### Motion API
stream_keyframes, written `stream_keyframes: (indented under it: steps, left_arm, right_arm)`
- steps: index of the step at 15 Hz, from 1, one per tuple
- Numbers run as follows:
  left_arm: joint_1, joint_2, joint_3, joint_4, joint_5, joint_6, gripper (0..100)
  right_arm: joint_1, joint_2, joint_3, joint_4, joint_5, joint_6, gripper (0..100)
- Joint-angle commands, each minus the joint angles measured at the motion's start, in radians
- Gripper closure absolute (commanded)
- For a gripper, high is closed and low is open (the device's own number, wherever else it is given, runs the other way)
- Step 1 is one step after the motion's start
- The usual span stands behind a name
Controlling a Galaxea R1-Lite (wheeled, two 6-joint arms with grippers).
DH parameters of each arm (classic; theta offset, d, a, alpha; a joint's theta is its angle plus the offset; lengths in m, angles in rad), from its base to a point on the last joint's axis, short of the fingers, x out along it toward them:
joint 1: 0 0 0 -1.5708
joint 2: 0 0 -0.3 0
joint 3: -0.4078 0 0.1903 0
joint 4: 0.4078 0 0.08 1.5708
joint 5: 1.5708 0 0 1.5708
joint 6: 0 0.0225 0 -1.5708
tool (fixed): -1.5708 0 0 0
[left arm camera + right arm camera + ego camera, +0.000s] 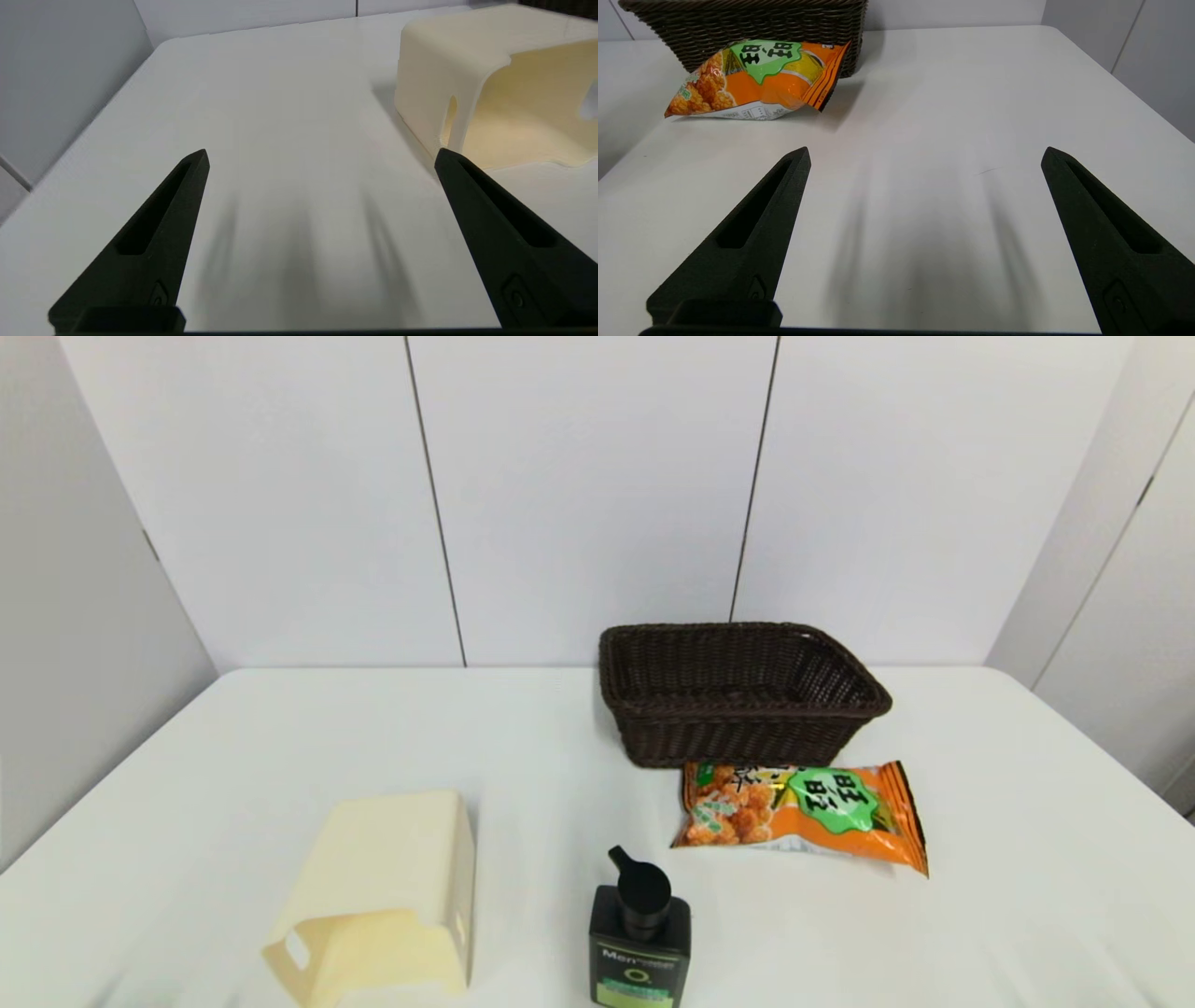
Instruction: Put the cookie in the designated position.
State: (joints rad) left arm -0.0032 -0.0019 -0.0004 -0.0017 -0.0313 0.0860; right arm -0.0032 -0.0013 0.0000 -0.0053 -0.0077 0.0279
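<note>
The cookie [803,807], a flat orange foil bag with a green label, lies on the white table right in front of the dark woven basket [738,695]; it touches the basket's front wall. The right wrist view shows the cookie [756,79] lying ahead of my right gripper [924,156], which is open, low over bare tabletop and holds nothing. My left gripper [322,156] is open too, empty, beside the cream box [495,84]. Neither arm shows in the head view. The designated position has no mark on the tabletop.
The cream plastic box [383,896] lies on its side at the front left. A black pump bottle [640,933] stands at the front middle. The basket [747,28] sits behind the bag. Bare white table [1027,859] stretches to the right of the bag.
</note>
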Motion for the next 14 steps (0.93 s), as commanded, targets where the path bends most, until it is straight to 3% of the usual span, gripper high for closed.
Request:
stream_keyframes:
  steps: [1,14]
  left_arm:
    - [0.0,0.0,0.0,-0.003,0.034,-0.094,0]
    - [0.0,0.0,0.0,-0.003,0.034,-0.094,0]
  right_arm:
    - [0.0,0.0,0.002,-0.001,0.0,0.0,0]
    - [0.0,0.0,0.002,-0.001,0.0,0.0,0]
